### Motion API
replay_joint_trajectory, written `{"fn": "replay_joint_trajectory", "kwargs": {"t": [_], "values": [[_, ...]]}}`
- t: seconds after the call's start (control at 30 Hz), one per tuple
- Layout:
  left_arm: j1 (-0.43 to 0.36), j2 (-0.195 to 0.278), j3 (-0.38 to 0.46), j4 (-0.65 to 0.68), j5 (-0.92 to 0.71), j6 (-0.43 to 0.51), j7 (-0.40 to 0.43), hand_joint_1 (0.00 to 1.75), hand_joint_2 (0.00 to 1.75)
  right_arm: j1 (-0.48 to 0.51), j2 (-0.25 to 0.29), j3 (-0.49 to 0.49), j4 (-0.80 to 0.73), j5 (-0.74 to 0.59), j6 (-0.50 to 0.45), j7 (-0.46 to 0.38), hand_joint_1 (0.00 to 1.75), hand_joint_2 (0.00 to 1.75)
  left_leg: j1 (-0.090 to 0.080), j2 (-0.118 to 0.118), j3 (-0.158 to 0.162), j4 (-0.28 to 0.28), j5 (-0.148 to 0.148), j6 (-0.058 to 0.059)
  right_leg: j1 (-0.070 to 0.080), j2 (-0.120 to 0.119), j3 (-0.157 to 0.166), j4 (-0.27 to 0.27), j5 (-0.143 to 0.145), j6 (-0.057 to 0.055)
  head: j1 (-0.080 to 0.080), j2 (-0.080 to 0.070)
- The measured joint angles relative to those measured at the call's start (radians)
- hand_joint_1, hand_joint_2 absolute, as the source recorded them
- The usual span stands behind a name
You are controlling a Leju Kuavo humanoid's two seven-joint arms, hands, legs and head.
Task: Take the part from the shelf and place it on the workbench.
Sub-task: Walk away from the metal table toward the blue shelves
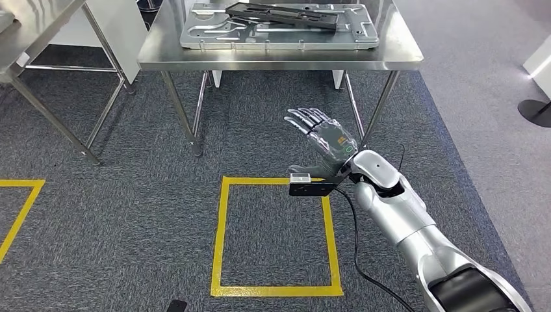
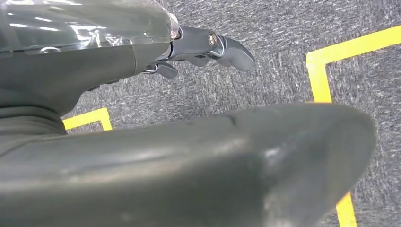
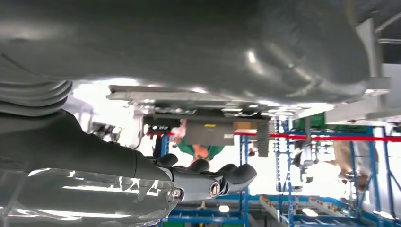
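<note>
your left hand [image 2: 208, 47] is mostly hidden, grip unclear; right hand [image 1: 323, 140] spread, empty, before the table [image 1: 279, 55] bearing the part [image 1: 286, 14].

Right arm: you see it come in from the lower right of the head view, silver, bent at the elbow, forearm angled up and toward the middle.
Right wrist: it carries a black camera bar with a cable trailing down along the arm.
Right hand [image 1: 323, 135]: you have it raised, palm turned left, fingers [image 1: 305, 118] spread apart and extended forward, holding nothing.
Right hand, wrist view [image 3: 208, 177]: your fingers lie stretched out side by side, thumb large and blurred in front.
Left hand [image 2: 198, 49]: your wrist view shows fingers extended, nothing between them, thumb blurred across the foreground.
</note>
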Motion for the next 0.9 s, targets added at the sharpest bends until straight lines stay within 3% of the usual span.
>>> {"fn": "replay_joint_trajectory", "kwargs": {"t": [0.03, 0.1, 0.13, 0.2, 0.27, 0.3, 0.33, 0.4, 0.47, 0.5, 0.6, 0.63, 0.67, 0.73, 0.77, 0.8, 0.83, 0.87, 0.9], "values": [[0.000, 0.001, -0.002, 0.000, 0.000, 0.002, -0.001, 0.00, 0.00, 0.004, 0.000, -0.001, 0.007, -0.018, 0.003, -0.008, 0.00, 0.00, -0.003, 0.000, 0.023, -0.039, -0.014, 0.003, 0.000, -0.001, -0.003, 0.000, 0.007, 0.005, 0.000, 0.000], [0.002, 0.001, -0.005, 0.000, 0.000, 0.004, -0.002, 0.00, 0.00, 0.020, 0.001, -0.003, 0.028, -0.050, 0.004, -0.020, 0.00, 0.00, 0.000, 0.001, 0.025, -0.061, -0.010, 0.009, -0.001, -0.002, -0.005, -0.001, 0.017, 0.017, 0.000, 0.000], [0.003, 0.000, -0.007, 0.000, 0.000, 0.005, -0.002, 0.00, 0.00, 0.033, 0.004, -0.007, 0.047, -0.065, 0.003, -0.023, 0.00, 0.00, 0.003, 0.002, 0.022, -0.064, -0.002, 0.015, -0.003, 0.000, -0.010, 0.009, 0.008, 0.023, 0.000, 0.000], [0.003, 0.000, -0.010, 0.000, 0.001, 0.005, -0.002, 0.00, 0.00, 0.061, 0.018, -0.022, 0.107, -0.096, -0.011, -0.014, 0.00, 0.00, 0.007, 0.005, 0.011, -0.068, 0.015, 0.024, -0.009, 0.004, -0.044, 0.088, -0.049, 0.036, 0.000, 0.000], [0.004, 0.000, -0.013, 0.000, 0.000, 0.005, 0.001, 0.00, 0.00, 0.098, 0.045, -0.052, 0.214, -0.134, -0.034, 0.023, 0.00, 0.00, 0.007, 0.006, -0.005, -0.067, 0.027, 0.027, -0.015, 0.006, -0.096, 0.224, -0.123, 0.047, 0.000, 0.000], [0.006, -0.001, -0.014, 0.000, -0.002, 0.005, 0.003, 0.00, 0.00, 0.120, 0.063, -0.076, 0.283, -0.165, -0.037, 0.055, 0.00, 0.44, 0.007, 0.006, -0.012, -0.065, 0.032, 0.027, -0.017, 0.006, -0.110, 0.270, -0.142, 0.051, 0.000, 0.000], [0.008, -0.001, -0.014, 0.000, -0.004, 0.005, 0.006, 0.00, 0.00, 0.143, 0.082, -0.108, 0.356, -0.205, -0.028, 0.097, 0.00, 0.87, 0.007, 0.006, -0.019, -0.063, 0.035, 0.026, -0.020, 0.006, -0.105, 0.281, -0.143, 0.053, 0.000, 0.000], [0.010, -0.002, -0.016, 0.000, -0.009, 0.007, 0.015, 0.00, 0.00, 0.196, 0.117, -0.194, 0.493, -0.310, 0.022, 0.213, 0.00, 1.75, 0.008, 0.006, -0.027, -0.057, 0.037, 0.024, -0.023, 0.005, -0.032, 0.181, -0.101, 0.054, 0.000, 0.000], [0.010, -0.004, -0.018, 0.000, -0.010, 0.011, 0.026, 0.00, 0.00, 0.264, 0.142, -0.294, 0.600, -0.427, 0.072, 0.333, 0.00, 1.75, 0.006, 0.004, -0.031, -0.050, 0.036, 0.017, -0.021, 0.004, 0.052, 0.044, -0.069, 0.045, 0.000, 0.000], [0.010, -0.004, -0.018, 0.000, -0.009, 0.014, 0.033, 0.00, 0.00, 0.305, 0.149, -0.344, 0.642, -0.484, 0.085, 0.389, 0.00, 1.75, 0.004, 0.002, -0.031, -0.048, 0.034, 0.012, -0.018, 0.004, 0.074, 0.008, -0.065, 0.038, 0.000, 0.000], [0.015, -0.006, -0.018, 0.000, -0.009, 0.024, 0.053, 0.00, 0.00, 0.442, 0.157, -0.483, 0.738, -0.602, 0.086, 0.510, 0.00, 1.75, 0.004, -0.003, -0.032, -0.047, 0.029, -0.005, -0.015, 0.000, 0.081, -0.004, -0.065, 0.018, 0.000, 0.000], [0.016, -0.006, -0.018, 0.000, -0.009, 0.027, 0.056, 0.00, 0.00, 0.479, 0.157, -0.516, 0.759, -0.615, 0.081, 0.524, 0.00, 1.31, 0.004, -0.004, -0.035, -0.038, 0.019, -0.010, -0.018, -0.001, 0.081, -0.007, -0.063, 0.012, 0.000, 0.000], [0.016, -0.006, -0.018, 0.000, -0.009, 0.028, 0.057, 0.00, 0.44, 0.505, 0.156, -0.539, 0.775, -0.620, 0.078, 0.530, 0.00, 1.31, 0.005, -0.004, -0.045, -0.013, -0.001, -0.015, -0.020, -0.001, 0.079, -0.010, -0.060, 0.005, 0.000, 0.000], [0.016, -0.006, -0.018, 0.000, -0.009, 0.029, 0.058, 0.00, 1.31, 0.533, 0.154, -0.574, 0.802, -0.628, 0.079, 0.542, 0.00, 1.31, 0.008, -0.003, -0.094, 0.102, -0.070, -0.022, -0.022, 0.001, 0.074, -0.013, -0.056, -0.004, 0.000, 0.000], [0.016, -0.006, -0.018, 0.000, -0.009, 0.029, 0.059, 0.00, 1.75, 0.542, 0.152, -0.590, 0.813, -0.637, 0.084, 0.549, 0.00, 1.75, 0.009, -0.003, -0.125, 0.175, -0.105, -0.024, -0.021, 0.002, 0.072, -0.012, -0.055, -0.006, 0.000, 0.000], [0.016, -0.006, -0.018, 0.000, -0.009, 0.029, 0.061, 0.00, 1.75, 0.551, 0.151, -0.607, 0.824, -0.649, 0.087, 0.554, 0.00, 1.75, 0.010, -0.003, -0.148, 0.231, -0.126, -0.026, -0.020, 0.003, 0.070, -0.010, -0.054, -0.006, 0.000, 0.000], [0.017, -0.006, -0.018, 0.000, -0.009, 0.030, 0.062, 0.00, 1.75, 0.561, 0.151, -0.626, 0.832, -0.666, 0.087, 0.552, 0.00, 1.75, 0.010, -0.003, -0.155, 0.253, -0.127, -0.026, -0.020, 0.002, 0.069, -0.008, -0.054, -0.006, 0.000, 0.000], [0.018, -0.006, -0.018, 0.000, -0.010, 0.032, 0.063, 0.00, 1.75, 0.572, 0.151, -0.646, 0.839, -0.687, 0.083, 0.540, 0.00, 1.75, 0.010, -0.003, -0.141, 0.232, -0.108, -0.026, -0.020, 0.001, 0.068, -0.006, -0.054, -0.005, 0.000, 0.000], [0.019, -0.006, -0.019, 0.000, -0.011, 0.033, 0.064, 0.00, 1.75, 0.581, 0.151, -0.667, 0.845, -0.709, 0.076, 0.521, 0.00, 1.75, 0.010, -0.003, -0.109, 0.174, -0.077, -0.024, -0.020, 0.000, 0.067, -0.002, -0.054, -0.004, 0.000, 0.000]]}}
